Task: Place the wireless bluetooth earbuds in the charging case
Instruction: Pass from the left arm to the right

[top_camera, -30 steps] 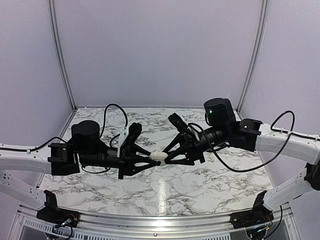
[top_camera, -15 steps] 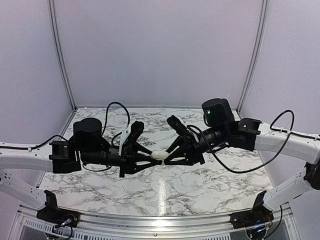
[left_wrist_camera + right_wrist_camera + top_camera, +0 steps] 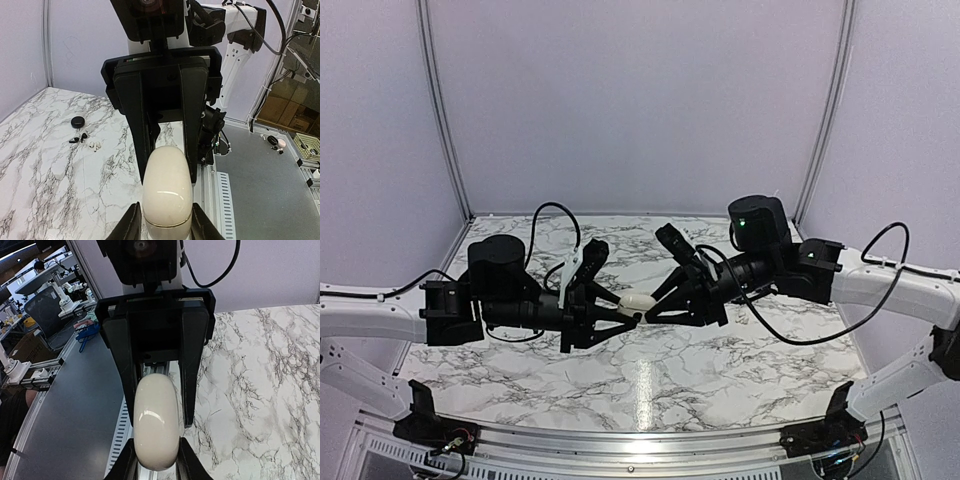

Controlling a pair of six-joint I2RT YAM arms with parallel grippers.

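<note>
Small cream-white rounded plastic charging case (image 3: 636, 300) held aloft over white grey-veined marble table (image 3: 720, 370), between arms. One end between left gripper's opening fingers, opposite end pinched by right gripper (image 3: 156, 465). Two tiny black earbuds (image 3: 76, 139) lay on table near black round puck (image 3: 77, 121).

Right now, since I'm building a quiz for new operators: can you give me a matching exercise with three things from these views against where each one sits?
Things:
1. charging case
2. earbuds
3. black puck

Places:
A. lying loose on the marble table, in front of a larger dark object
B. clamped in the air by the right gripper, one end between the left gripper's opening fingers
C. on the table, just beyond the tiny pieces, toward the wall

Pairs: 1-B, 2-A, 3-C
</note>
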